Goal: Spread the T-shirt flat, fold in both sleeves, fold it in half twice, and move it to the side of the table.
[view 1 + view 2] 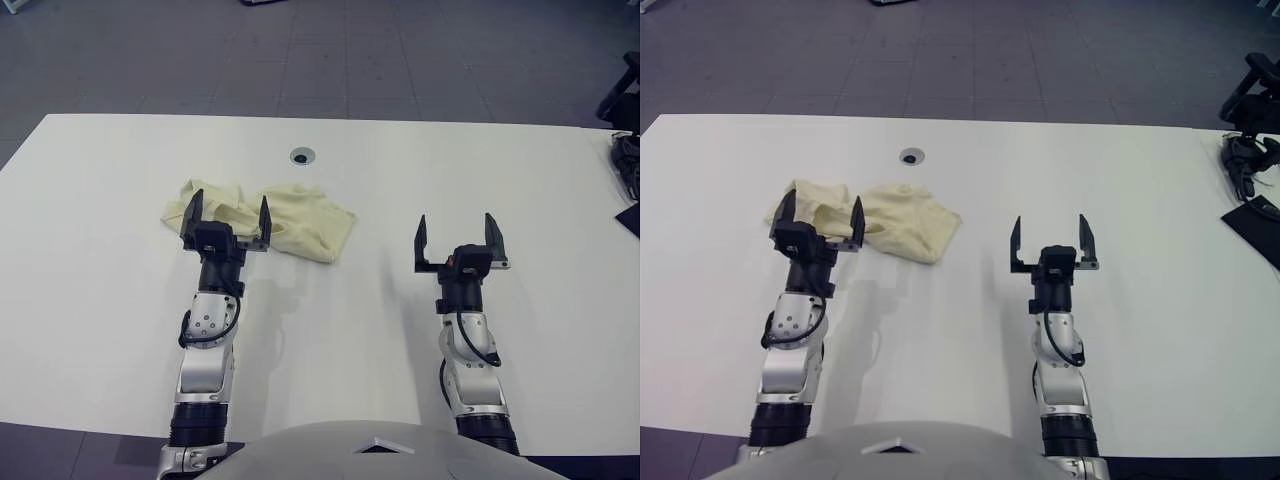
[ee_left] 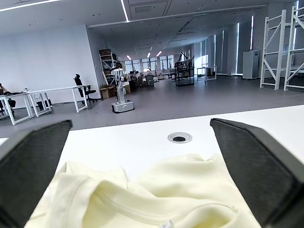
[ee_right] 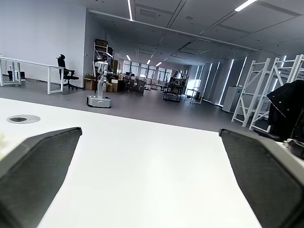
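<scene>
A wide white table [image 1: 100,330] is seen from above. A pale yellow T-shirt [image 1: 300,215] is found on it, crumpled and bunched, at about 11 o'clock from the table's middle and well inside the edges. The left gripper [image 1: 232,198] is held at the shirt's 6 o'clock side, over its near folds. Its jaws are spread wide and nothing is clamped; the fingers [image 2: 33,166] do not touch the cloth. The right gripper [image 1: 456,220] is placed at 3 o'clock from the shirt, well apart from it, above bare tabletop, jaws likewise spread wide and unloaded. Some dark objects [image 1: 1245,160] are seen at the table's 2 o'clock edge. A small round grommet [image 1: 302,155] is set in the tabletop at 12 o'clock, near the shirt's far edge.
</scene>
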Robot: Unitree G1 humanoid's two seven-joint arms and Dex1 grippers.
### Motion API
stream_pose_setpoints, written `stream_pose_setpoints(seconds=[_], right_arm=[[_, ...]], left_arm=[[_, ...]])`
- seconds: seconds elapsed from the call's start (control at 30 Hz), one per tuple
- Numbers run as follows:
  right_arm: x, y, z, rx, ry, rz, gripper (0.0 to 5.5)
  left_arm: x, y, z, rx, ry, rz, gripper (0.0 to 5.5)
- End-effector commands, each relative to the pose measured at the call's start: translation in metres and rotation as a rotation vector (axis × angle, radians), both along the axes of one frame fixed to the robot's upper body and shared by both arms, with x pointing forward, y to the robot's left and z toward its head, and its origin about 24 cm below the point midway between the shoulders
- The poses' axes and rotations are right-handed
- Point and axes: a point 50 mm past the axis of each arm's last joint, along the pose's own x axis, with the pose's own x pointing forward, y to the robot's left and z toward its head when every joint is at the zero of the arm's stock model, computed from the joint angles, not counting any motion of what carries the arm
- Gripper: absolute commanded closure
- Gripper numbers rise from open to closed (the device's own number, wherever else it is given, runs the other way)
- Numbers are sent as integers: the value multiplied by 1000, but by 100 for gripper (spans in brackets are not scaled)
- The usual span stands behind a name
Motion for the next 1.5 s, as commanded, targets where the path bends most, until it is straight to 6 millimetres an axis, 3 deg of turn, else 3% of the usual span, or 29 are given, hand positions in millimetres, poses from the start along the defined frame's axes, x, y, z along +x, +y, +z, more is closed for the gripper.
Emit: stream_pose_setpoints(seconds=[0.03, 0.17, 0.33, 0.5, 0.63, 0.73, 0.83, 0.97, 1.1, 1.5], right_arm=[[16, 24, 20, -30, -54, 324, 12], [35, 44, 38, -16, -5, 628, 12], [58, 77, 56, -112, 44, 938, 12], [82, 106, 49, -215, 238, 1151, 12], [87, 124, 44, -246, 344, 1274, 12], [93, 132, 37, -286, 399, 1281, 12], [100, 134, 28, -344, 449, 1255, 59], [111, 136, 14, -412, 512, 1198, 12], [118, 135, 13, -402, 510, 1164, 18], [119, 136, 16, -407, 439, 1178, 211]], left_arm=[[16, 40, 35, 71, -122, 115, 11], [19, 58, 55, 80, -187, 164, 11], [17, 59, 51, 80, -171, 164, 11], [20, 54, 45, 71, -148, 145, 11], [22, 47, 38, 54, -124, 118, 11], [21, 42, 33, 41, -110, 104, 11], [21, 39, 31, 28, -100, 96, 10], [20, 37, 30, 23, -98, 92, 10], [20, 36, 29, 19, -91, 90, 10], [17, 27, 21, -24, -60, 75, 10]])
